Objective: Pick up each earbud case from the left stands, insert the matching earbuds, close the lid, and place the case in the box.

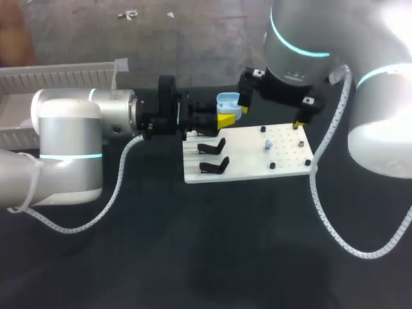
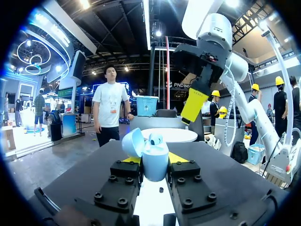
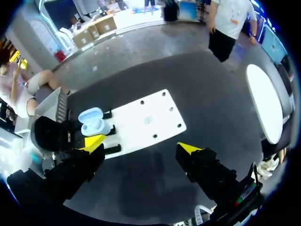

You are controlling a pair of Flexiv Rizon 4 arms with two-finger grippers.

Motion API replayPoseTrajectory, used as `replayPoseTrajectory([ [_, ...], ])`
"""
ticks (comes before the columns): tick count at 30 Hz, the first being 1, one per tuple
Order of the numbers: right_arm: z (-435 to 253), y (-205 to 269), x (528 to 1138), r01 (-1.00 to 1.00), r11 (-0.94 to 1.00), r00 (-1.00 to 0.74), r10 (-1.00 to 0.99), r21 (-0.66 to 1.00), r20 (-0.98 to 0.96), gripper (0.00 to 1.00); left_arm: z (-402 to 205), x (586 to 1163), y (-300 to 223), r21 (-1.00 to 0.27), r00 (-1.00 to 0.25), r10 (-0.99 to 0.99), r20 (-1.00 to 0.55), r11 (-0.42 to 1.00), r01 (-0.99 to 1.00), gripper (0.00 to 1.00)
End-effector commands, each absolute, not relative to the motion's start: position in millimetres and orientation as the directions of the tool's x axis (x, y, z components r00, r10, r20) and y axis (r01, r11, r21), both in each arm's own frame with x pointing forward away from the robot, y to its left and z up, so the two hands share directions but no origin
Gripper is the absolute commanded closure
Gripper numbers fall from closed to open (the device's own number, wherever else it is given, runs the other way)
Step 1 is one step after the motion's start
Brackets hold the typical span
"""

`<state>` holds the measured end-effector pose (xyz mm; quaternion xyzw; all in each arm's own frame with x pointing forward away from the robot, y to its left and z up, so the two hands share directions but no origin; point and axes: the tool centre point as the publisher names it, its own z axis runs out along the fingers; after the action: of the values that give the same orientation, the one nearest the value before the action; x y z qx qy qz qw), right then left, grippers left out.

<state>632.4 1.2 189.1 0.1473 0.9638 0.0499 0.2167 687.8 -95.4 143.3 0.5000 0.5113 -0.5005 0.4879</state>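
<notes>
Near edge: bare dark counter [image 1: 193, 257] across the whole front, with open room on both sides of the arms.

Mid-counter: the white board [image 1: 248, 164] lies flat, long side running left to right. Three black stands [image 1: 212, 147] sit on its left end, one behind the other, and none carries anything. Small dark pegs [image 1: 272, 165] dot the right part. A small pale piece [image 1: 267, 147] sits among them and is too small to identify.

Just beyond the board's left far corner, the left gripper [image 1: 225, 116] comes in level from the left, clamped on the earbud case [image 1: 232, 111]. One finger presses each side of the pale blue body. The case stands upright with its long axis level and its mouth facing up. The lid [image 1: 226, 98] is thrown back toward the far side of the counter. In the left wrist view a rounded pale-blue lump shows at the mouth. I cannot say for certain that it is an earbud. The lower body is hidden between the finger blocks.

Above the board's far edge, the right gripper [image 1: 271, 114] hangs from the right arm, spread wide with nothing between its fingers. One yellow tip is just beside the case and the other is over the board's right far corner. From the head view I cannot tell whether the nearer tip touches the case. In the right wrist view it sits apart from it.

Far left: the white ribbed box [image 1: 64, 71] is well apart from the case. Its near side is cut off by the left arm, so the inside is mostly unseen.
</notes>
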Motion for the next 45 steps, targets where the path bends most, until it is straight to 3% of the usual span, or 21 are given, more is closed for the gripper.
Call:
replayPoseTrajectory([
  [1, 169, -8, 640, 0.266, 0.946, -0.832, 0.323, 0.186, -0.451, 0.0, 143, 687, -96, -0.021, -0.021, 0.02, -1.0, 0.002, 1.0, 1.0],
  [20, 88, -20, 675, 0.23, 0.962, -0.849, 0.273, 0.149, -0.453, 0.0, 143, 687, -96, -0.021, -0.021, 0.02, -1.0, 0.002, 1.0, 1.0],
  [45, 41, -18, 696, 0.231, 0.966, -0.889, 0.259, 0.118, -0.378, 0.0, 170, 676, -60, 0.027, 0.025, 0.026, -0.999, 0.052, 0.998, 1.0],
])
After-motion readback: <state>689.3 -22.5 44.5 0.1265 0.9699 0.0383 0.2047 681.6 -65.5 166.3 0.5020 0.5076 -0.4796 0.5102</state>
